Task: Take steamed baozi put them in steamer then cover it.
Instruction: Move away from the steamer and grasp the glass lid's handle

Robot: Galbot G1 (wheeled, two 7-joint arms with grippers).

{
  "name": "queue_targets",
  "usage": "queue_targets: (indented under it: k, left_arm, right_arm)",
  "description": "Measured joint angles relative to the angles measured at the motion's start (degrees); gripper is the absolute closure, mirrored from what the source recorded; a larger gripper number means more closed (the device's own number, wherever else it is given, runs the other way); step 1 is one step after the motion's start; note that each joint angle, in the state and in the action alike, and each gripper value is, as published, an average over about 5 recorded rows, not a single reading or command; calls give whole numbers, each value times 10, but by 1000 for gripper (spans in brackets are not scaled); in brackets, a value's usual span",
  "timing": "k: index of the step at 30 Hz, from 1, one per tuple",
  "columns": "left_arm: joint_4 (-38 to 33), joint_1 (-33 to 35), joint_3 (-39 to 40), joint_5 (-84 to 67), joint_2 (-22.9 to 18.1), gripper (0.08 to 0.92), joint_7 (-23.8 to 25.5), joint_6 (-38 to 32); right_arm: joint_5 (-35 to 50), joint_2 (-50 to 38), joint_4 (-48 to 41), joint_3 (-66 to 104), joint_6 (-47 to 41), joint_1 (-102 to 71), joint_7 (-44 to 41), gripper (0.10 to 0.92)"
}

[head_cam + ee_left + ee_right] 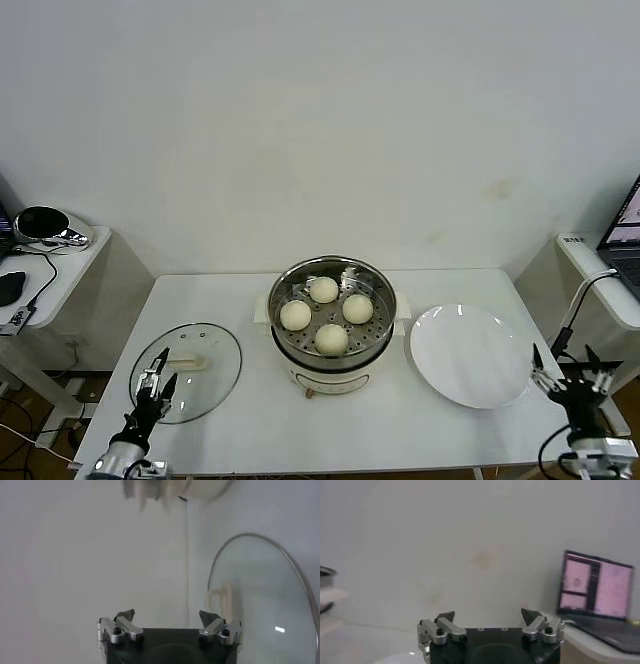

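With all four buns [326, 315] already seated on the perforated tray inside the steamer [332, 272] at table centre, only the covering step appears outstanding.

The lid [216, 352] lies flat on the table at about 9 o'clock from the steamer, well apart from it. Its cream handle [186, 362] sits at the centre of the glass, long axis running roughly 3 to 9 o'clock across the table.

The left gripper [157, 385] is over the near edge of the lid, at about 7 o'clock from the handle and just beside it. Its fingers are spread with nothing between them, as the left wrist view confirms: the handle [223, 599] stands ahead of the gripper [166, 616] and offset toward one fingertip, not centred in the gap. In my judgement the coming grasp depends on closing that offset and squaring the fingers across the handle's short side.

The right gripper [561, 372] is moving at the table's 4 o'clock corner, beside the white plate [470, 355], fingers apart and empty. The left arm is plainly the nearer to the lid.

A laptop [596, 586] shows in the right wrist view; no writing on it is legible. No brand or label is readable on any item.
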Motion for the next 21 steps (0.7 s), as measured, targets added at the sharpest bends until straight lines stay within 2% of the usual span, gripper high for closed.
queue_targets:
  k: [21]
  left_arm:
    - [139, -130, 40, 46, 22, 177, -5, -12]
  right_arm:
    - [-24, 31, -10, 36, 13, -26, 4, 203]
